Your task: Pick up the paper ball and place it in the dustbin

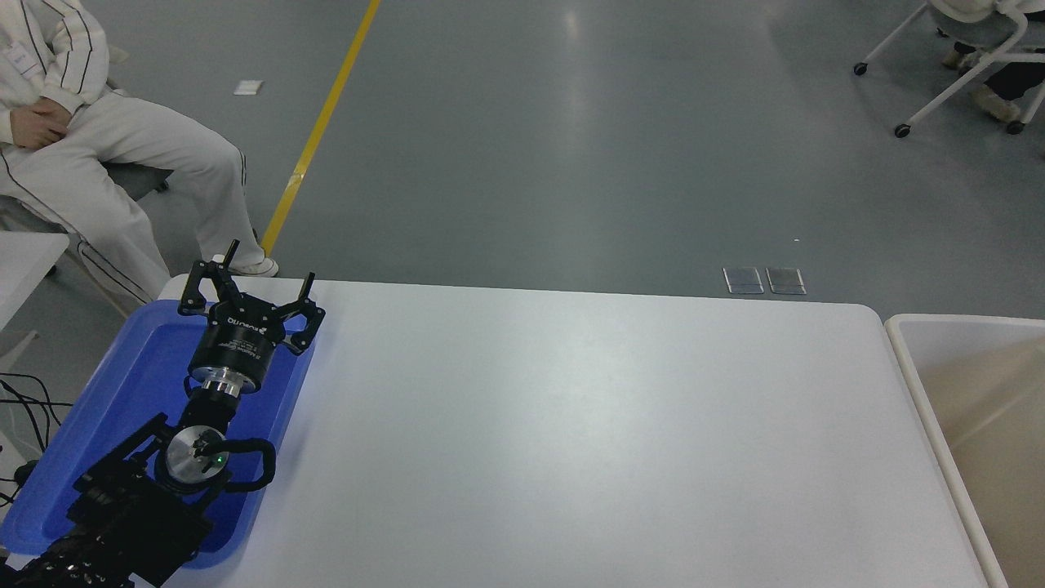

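Note:
The dustbin (902, 343) stands at the table's right edge, with a white rounded rim and cream-beige inner walls; only its left part shows. The paper ball is not in view. My left gripper (268, 265) is parked at the lower left over the blue tray (122, 384), its fingers spread open and empty, pointing toward the table's far edge. My right arm and gripper are out of view.
A white table (588, 441) fills the middle. A person in white clothes (98, 155) sits beyond the far left corner. A second white table corner (24, 253) is at the left edge. A wheeled chair (963, 73) stands at the top right.

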Motion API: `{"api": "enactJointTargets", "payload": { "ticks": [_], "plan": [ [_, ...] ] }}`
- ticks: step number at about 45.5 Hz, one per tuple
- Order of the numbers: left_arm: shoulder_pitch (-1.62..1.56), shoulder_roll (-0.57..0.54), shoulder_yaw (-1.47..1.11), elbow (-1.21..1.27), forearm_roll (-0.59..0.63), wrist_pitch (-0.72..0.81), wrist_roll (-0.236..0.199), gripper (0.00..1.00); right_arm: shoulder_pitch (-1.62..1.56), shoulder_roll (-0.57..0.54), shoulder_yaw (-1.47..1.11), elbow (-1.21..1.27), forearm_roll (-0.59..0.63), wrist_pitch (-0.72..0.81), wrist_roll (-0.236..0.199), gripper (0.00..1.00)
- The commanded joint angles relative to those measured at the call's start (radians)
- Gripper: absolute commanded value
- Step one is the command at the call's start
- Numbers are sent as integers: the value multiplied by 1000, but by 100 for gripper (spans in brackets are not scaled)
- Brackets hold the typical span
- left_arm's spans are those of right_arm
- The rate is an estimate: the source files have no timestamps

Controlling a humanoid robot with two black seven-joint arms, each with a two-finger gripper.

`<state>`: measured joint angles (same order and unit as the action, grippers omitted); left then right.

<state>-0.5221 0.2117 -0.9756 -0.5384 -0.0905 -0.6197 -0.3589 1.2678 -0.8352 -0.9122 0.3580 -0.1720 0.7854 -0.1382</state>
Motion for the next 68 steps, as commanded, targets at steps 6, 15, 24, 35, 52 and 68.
{"api": "enactJointTargets", "payload": {
  "ticks": [6, 15, 24, 35, 52, 68],
  "plan": [
    [1, 0, 0, 0, -2, 0, 0, 100, -393, 202, 256, -430, 3, 0, 0, 0],
    [1, 0, 0, 0, 0, 0, 0, 100, -481, 243, 259, -432, 14, -162, 0, 0],
    [1, 0, 0, 0, 0, 0, 0, 100, -559, 287, 308, -432, 17, -363, 0, 0],
    [-1, 0, 0, 0, 0, 0, 0, 100, -656, 383, 381, -430, 17, -692, 2, 0],
    [1, 0, 0, 0, -2, 0, 0, 100, -686, 429, 421, -427, 19, -813, 6, 0],
    [1, 0, 0, 0, 0, 0, -2, 100, -686, 429, 414, -432, 8, -848, 8, 43]
  ]
}}
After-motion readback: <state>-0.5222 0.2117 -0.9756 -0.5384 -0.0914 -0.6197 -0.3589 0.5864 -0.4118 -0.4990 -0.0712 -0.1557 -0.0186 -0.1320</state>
